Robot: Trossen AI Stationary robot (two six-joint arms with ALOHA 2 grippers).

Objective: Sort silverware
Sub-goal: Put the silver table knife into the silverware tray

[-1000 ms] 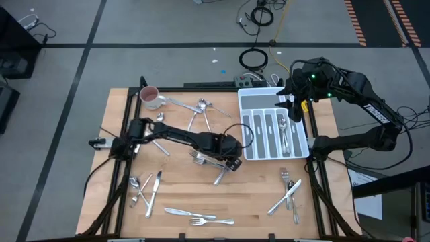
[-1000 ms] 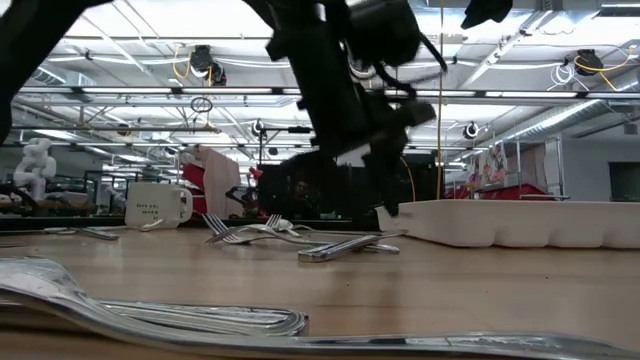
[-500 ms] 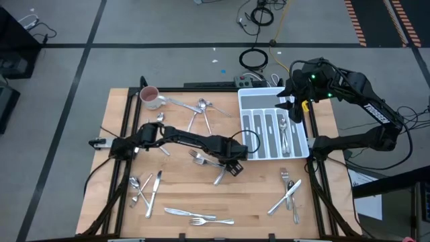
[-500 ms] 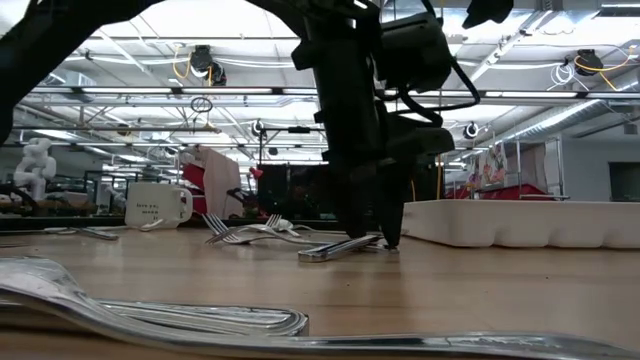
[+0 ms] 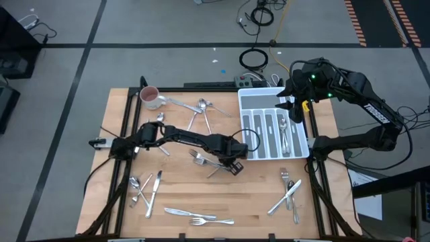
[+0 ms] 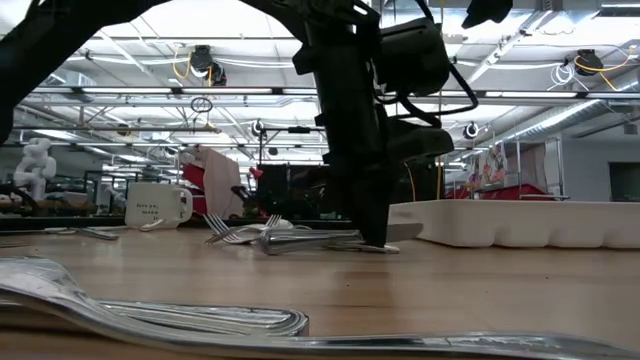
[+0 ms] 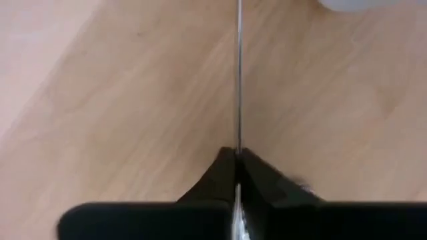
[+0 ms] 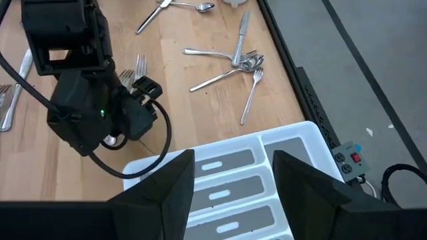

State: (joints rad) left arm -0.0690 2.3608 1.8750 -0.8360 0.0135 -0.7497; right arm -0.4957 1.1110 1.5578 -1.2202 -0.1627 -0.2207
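bright overhead light, soft shadows (low view's foreground blurred)

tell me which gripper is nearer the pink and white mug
Left. The left gripper is at mid-table, shut on a piece of silverware, still well apart from the mug. The right gripper hangs over the tray, farther away.

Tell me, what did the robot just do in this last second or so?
The left gripper came down near the tray and shut on a knife lying on the table; the knife has swung round from where it lay. The right gripper stayed open above the tray, and the other silverware and the mug did not move.
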